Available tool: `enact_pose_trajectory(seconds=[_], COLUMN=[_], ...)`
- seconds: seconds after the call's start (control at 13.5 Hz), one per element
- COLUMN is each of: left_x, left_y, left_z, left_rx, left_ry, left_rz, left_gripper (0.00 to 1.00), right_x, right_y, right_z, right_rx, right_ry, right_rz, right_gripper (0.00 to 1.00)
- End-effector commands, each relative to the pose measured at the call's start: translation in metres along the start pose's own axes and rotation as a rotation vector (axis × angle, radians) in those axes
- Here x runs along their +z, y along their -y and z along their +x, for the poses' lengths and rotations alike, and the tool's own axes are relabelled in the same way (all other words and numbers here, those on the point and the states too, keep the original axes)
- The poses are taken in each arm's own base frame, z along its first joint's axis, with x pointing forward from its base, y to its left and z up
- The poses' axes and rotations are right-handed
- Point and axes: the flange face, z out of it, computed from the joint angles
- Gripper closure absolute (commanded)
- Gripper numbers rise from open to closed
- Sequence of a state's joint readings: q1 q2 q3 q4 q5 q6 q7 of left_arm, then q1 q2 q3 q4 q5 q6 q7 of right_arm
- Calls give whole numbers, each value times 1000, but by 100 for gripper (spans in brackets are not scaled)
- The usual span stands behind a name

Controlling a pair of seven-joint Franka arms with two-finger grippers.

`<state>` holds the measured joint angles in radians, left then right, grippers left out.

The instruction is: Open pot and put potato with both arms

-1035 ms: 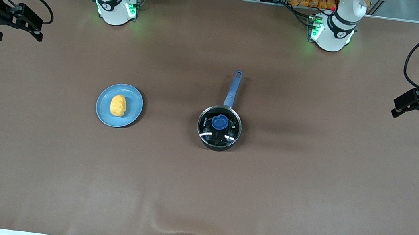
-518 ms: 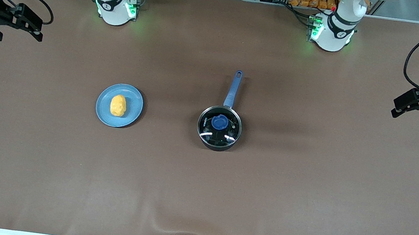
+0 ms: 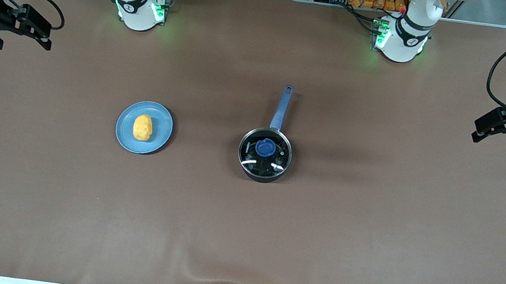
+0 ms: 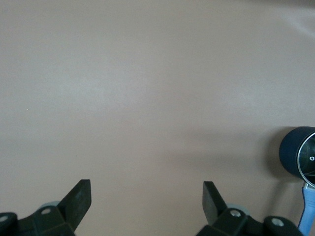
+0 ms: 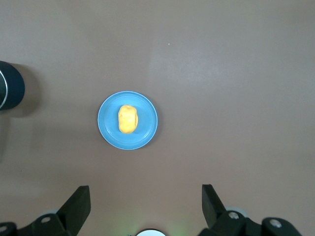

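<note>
Pot [image 3: 264, 155] sits mid-tabletop [image 3: 368, 235], glass lid [image 3: 265, 152] on, blue knob [image 3: 265, 147] centred, long blue handle [image 3: 282, 106] pointing toward the arm bases. Potato [image 3: 142, 127] lies on a blue plate [image 3: 156, 136], well apart from the pot, toward the right arm's end of the tabletop.

Left gripper [image 3: 499, 126] hangs high over the tabletop's edge at its own end, jaws spread wide, holding nothing. Right gripper [image 3: 28, 27] hangs likewise over its end, jaws released and empty. In the right wrist view the plate [image 5: 147, 129] and potato [image 5: 127, 119] lie straight ahead between the fingers [image 5: 78, 201]; the pot [image 4: 298, 155] shows only at the margin of the left wrist view.

Nothing of the task is done yet.

Risks, as I judge them:
- The knob is small and rounded; an off-centre pinch could let the lid slip or tip.
- Lifting the lid at an angle could drag the light pot sideways.
- The potato is lumpy; it may roll on the plate under the closing jaws.
- Both arms converge on the pot: collision is possible if the lid is not carried clear.
</note>
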<state>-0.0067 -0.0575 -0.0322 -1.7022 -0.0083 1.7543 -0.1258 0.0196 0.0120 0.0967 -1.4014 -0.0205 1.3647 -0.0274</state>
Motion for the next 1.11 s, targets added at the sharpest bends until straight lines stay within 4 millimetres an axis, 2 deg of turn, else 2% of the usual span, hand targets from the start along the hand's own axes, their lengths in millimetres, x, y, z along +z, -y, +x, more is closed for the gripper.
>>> enact_pose_trajectory(seconds=[0.0,0.81,1.04], left_x=[-4,-3,0], left_y=[1,-3,-12], left_z=[3,3,1], left_rx=[9,8,14], left_ry=[-1,1,8], left_rz=[-26,-28,-32], left_gripper=[0,0,0], right_x=[-3,-2,-3], right_y=[-2,0,0], right_z=[1,2,1], right_rx=[3,0,-1], right_ry=[3,6,6], right_rz=[2,2,4], right_gripper=[0,0,0])
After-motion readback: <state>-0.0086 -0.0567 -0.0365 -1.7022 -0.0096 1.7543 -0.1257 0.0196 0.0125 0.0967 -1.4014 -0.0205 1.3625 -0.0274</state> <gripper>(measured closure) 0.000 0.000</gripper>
